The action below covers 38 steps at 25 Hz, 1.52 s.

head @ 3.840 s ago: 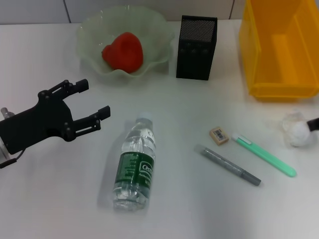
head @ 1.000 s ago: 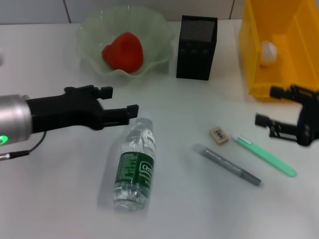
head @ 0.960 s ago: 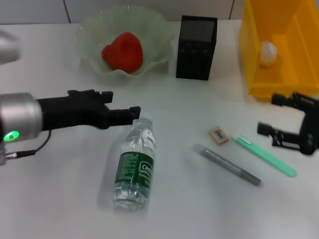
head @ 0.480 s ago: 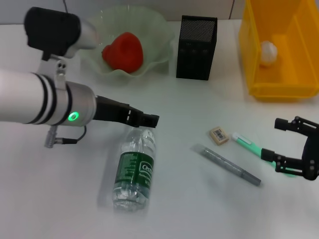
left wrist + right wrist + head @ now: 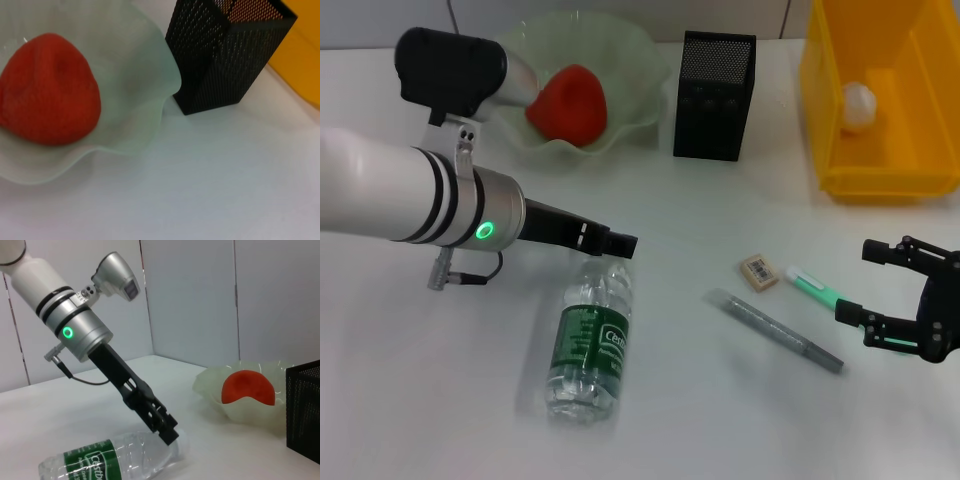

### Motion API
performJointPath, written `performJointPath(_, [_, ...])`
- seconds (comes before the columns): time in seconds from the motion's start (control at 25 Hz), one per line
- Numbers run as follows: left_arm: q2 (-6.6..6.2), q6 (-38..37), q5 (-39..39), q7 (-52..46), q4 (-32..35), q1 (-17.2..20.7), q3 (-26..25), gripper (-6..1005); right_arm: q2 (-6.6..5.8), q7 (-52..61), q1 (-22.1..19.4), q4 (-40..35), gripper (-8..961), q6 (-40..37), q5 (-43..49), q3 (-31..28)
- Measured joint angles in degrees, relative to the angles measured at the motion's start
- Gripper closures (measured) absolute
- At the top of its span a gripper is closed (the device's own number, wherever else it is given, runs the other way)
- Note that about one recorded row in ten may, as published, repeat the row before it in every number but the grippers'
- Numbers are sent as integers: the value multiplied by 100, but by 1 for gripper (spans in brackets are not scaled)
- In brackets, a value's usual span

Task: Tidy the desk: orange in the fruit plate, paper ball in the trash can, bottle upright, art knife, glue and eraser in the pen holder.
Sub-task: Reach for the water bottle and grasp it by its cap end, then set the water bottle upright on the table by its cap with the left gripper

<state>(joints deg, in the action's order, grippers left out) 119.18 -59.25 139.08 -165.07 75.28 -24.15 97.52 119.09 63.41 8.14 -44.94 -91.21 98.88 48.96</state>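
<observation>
Two chores look done: the red-orange fruit (image 5: pixel 568 101) sits in the pale-green wavy glass bowl (image 5: pixel 640 60), the white paper ball (image 5: pixel 858 103) in the yellow plastic bin (image 5: pixel 880 175). The clear green-labelled bottle (image 5: pixel 588 340) lies flat; the left gripper (image 5: pixel 618 244), fingers' state untellable, meets its cap. The right gripper (image 5: pixel 892 300) hovers, fingers spread, over the mint-green art knife (image 5: pixel 812 287); the tan eraser (image 5: pixel 758 270) and grey glue stick (image 5: pixel 775 331) wait on the white table (image 5: pixel 720 420), outside the black mesh pen holder (image 5: pixel 714 95).
</observation>
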Motion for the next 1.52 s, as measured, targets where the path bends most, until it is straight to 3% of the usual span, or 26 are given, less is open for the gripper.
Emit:
performJointPath(0.48, [-1,84,-18,37,-553,-310,41,170,1,101,29,117,130,180,0,0])
performJointPath(0.92, [-5,-111,217,90,-567,-493,243,313,-7,330,46,77,131,160,-1,7])
performJointPath(1.08, [-8,-212,255,222,-514,-525,257,514,-9,391,70,67,131,144,-1,13])
performJointPath(1.24, [-10,-235,264,305,-490,-528,284,535,-9,422,75,63,132,137,-1,5])
performJointPath(1.4, [-29,-266,357,474,-167,-408,305,551,-22,522,77,59,132,134,1,1])
performJointPath(1.52, [-49,-253,227,1246,540,28,147,551,-24,540,69,53,132,127,3,-2])
